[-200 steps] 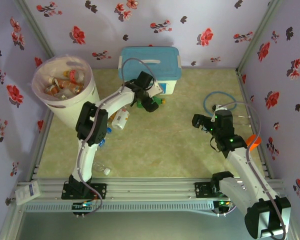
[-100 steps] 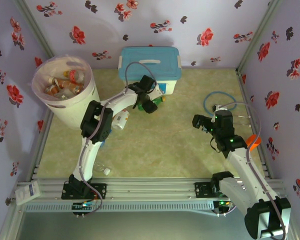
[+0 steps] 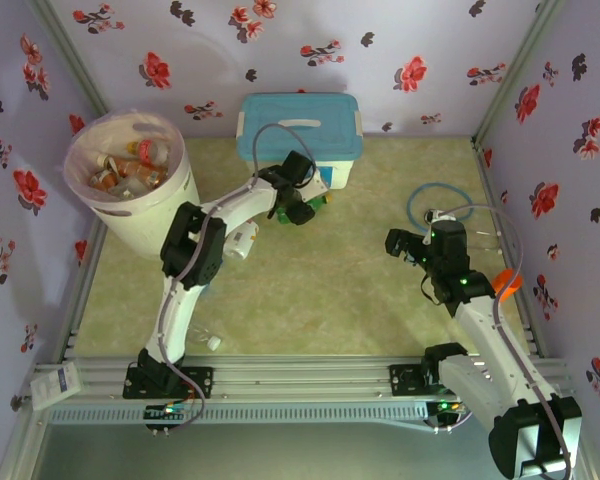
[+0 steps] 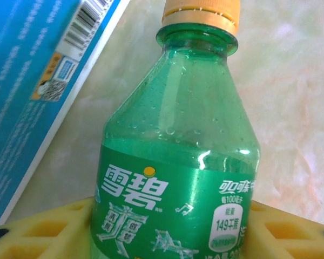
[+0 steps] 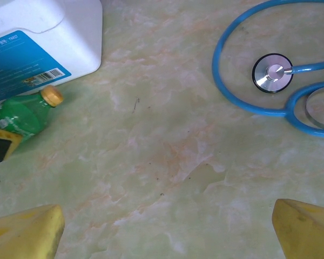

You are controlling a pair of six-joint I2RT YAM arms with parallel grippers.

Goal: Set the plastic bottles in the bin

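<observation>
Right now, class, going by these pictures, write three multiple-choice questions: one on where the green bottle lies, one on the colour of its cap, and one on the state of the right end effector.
1. Where does the green bottle lie?
A in the bin
B beside the blue-lidded white box
C on the stethoscope

2. Its cap is:
A orange-yellow
B blue
C white

3. The right end effector is:
A shut on a bottle
B shut on the stethoscope
C open, holding nothing

Key:
1. B, the bottle lies next to the box.
2. A, the left wrist view shows the cap plainly.
3. C, its jaws stand wide with nothing between them.
</observation>
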